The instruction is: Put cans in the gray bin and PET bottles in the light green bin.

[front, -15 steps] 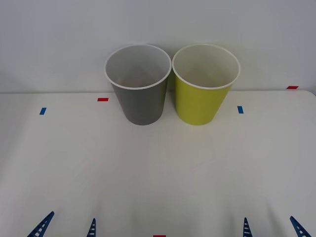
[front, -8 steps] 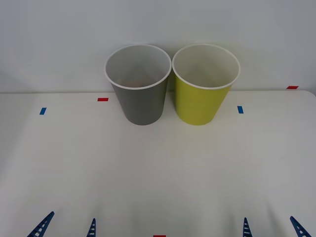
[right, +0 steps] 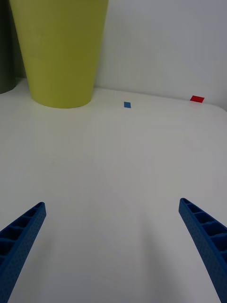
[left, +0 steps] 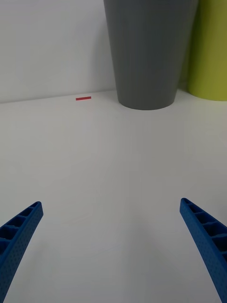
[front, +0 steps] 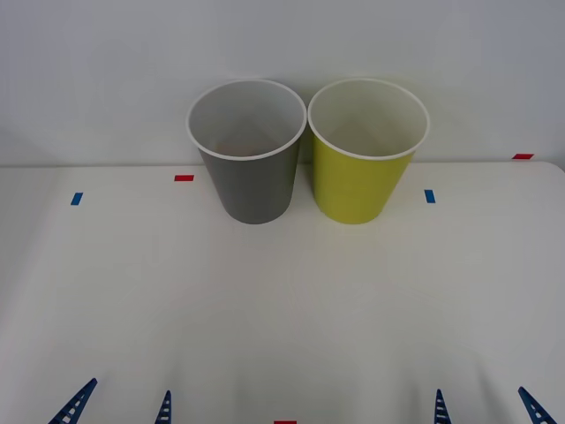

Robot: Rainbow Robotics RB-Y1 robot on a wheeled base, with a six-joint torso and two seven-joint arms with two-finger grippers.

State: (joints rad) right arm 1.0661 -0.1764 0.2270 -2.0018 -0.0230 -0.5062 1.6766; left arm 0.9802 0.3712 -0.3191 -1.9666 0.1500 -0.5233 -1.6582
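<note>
The gray bin (front: 247, 155) and the light green bin (front: 365, 152) stand upright side by side at the far middle of the white desk (front: 282, 300), rims nearly touching; a faint orange tint shows inside the gray one. The left gripper (front: 119, 405) and right gripper (front: 487, 405) sit at the near edge, well apart from the bins, blue fingers (left: 19, 232) spread wide, holding nothing; red and blue tape marks (front: 184, 177) dot the desk before a plain white wall.
</note>
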